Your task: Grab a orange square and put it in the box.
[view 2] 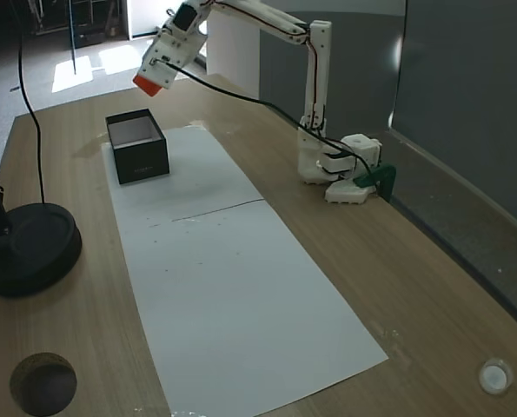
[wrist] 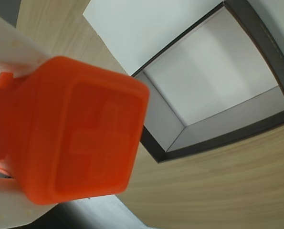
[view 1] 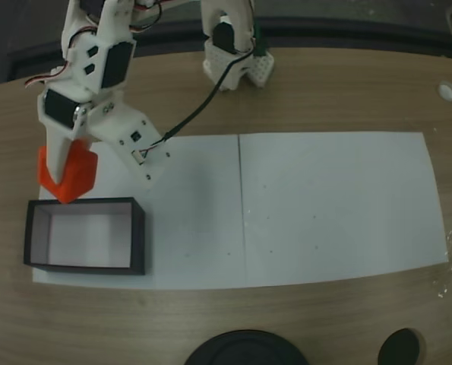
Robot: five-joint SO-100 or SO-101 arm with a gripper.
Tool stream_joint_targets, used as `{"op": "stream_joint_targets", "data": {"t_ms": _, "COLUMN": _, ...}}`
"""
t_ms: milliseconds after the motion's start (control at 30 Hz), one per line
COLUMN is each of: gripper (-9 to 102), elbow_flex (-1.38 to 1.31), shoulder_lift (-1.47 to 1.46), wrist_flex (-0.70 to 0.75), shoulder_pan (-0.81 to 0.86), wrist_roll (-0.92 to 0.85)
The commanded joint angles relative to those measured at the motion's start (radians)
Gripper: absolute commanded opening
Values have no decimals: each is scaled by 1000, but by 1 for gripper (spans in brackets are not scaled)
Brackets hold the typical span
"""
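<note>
Dim, soft daylight from a far doorway, fisheye bending at edges, slightly blurred close wrist view

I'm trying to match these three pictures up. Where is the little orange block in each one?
A fixed view: orange square at left, held in the gripper just above the box.
Wrist view: orange square fills the left half, close up.
Another fixed view: orange square at top left, held in the air.
Shared landmark: the black-walled box.

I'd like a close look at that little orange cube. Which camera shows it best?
The wrist view: the orange cube looms large there, its raised cross plain. In both fixed views it is small, held by the pincer above the box.
</note>
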Motion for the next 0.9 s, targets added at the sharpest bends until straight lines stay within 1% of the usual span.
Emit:
{"op": "stream_joint_targets", "data": {"t_ms": 0, "gripper": 6, "elbow_flex": -92, "shoulder_lift": -32, "wrist_flex": -15, "shoulder_pan": 5, "wrist_roll": 6}}
{"op": "stream_joint_targets", "data": {"t_ms": 233, "gripper": 6, "elbow_flex": -126, "shoulder_lift": -170, "wrist_flex": -51, "shoulder_pan": -2, "wrist_roll": 8}}
{"op": "stream_joint_targets", "data": {"t_ms": 367, "gripper": 6, "elbow_flex": -126, "shoulder_lift": -216, "wrist_flex": -83, "shoulder_pan": 0, "wrist_roll": 8}}
{"op": "stream_joint_targets", "data": {"t_ms": 567, "gripper": 6, "elbow_flex": -124, "shoulder_lift": -279, "wrist_flex": -92, "shoulder_pan": -25, "wrist_roll": 0}}
{"op": "stream_joint_targets", "data": {"t_ms": 633, "gripper": 11, "elbow_flex": -126, "shoulder_lift": -302, "wrist_flex": -91, "shoulder_pan": -38, "wrist_roll": 0}}
{"op": "stream_joint_targets", "data": {"t_ms": 767, "gripper": 30, "elbow_flex": -118, "shoulder_lift": -336, "wrist_flex": -77, "shoulder_pan": -51, "wrist_roll": -5}}
{"op": "stream_joint_targets", "data": {"t_ms": 833, "gripper": 35, "elbow_flex": -117, "shoulder_lift": -344, "wrist_flex": -69, "shoulder_pan": -54, "wrist_roll": -29}}
{"op": "stream_joint_targets", "data": {"t_ms": 867, "gripper": 36, "elbow_flex": -117, "shoulder_lift": -344, "wrist_flex": -63, "shoulder_pan": -54, "wrist_roll": -35}}
